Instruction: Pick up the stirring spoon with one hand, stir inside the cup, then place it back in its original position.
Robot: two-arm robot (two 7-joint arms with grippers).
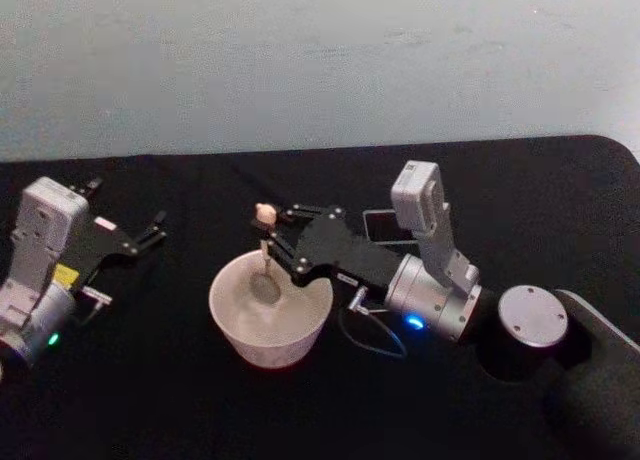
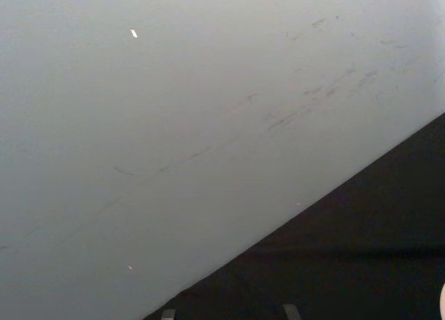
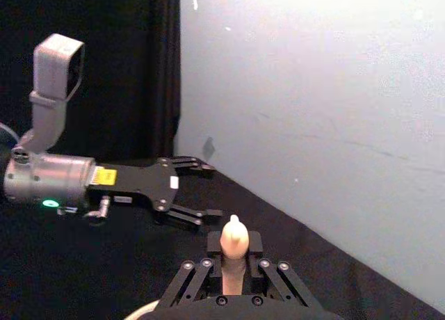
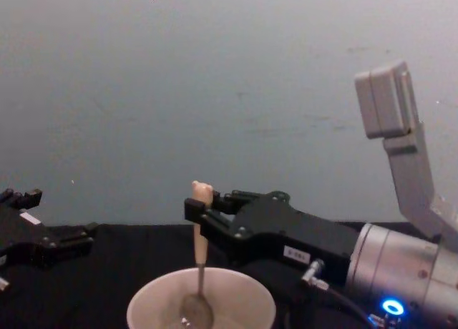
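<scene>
Head view showed the left gripper [image 1: 124, 210] at the far left, raised over the black surface [image 1: 150, 400] and well apart from the cup [image 1: 300, 340]. Its fingers [image 1: 153, 230] were spread wide and held nothing. The right wrist view showed the same spread from the far side, with clear space between the two tips. In the chest view this gripper sat at the left edge, level with the top of the spoon [image 1: 265, 265].

The cup stood near the middle of the surface, a wide cream-white bowl shape with a thin rim. The spoon stood almost upright inside it. Its small metal bowl pointed down, low within the cup walls, and the beige handle rose above the rim to the tiny bear head. Whether the metal bowl touched the bottom could not be told.

The right gripper [image 1: 270, 238] reached in from the right, above the cup's far rim. Its fingers were closed on the upper part of the handle, just under the bear head. In the right wrist view the bear head stuck out between the two closed fingers. The silver-grey arm ran toward the front and to the right from there.

The dark holder [image 1: 380, 225] stood just behind the right gripper's body, partly hidden by the wrist camera, and well apart from the cup. A pale wall [image 1: 320, 60] ran behind the surface.
</scene>
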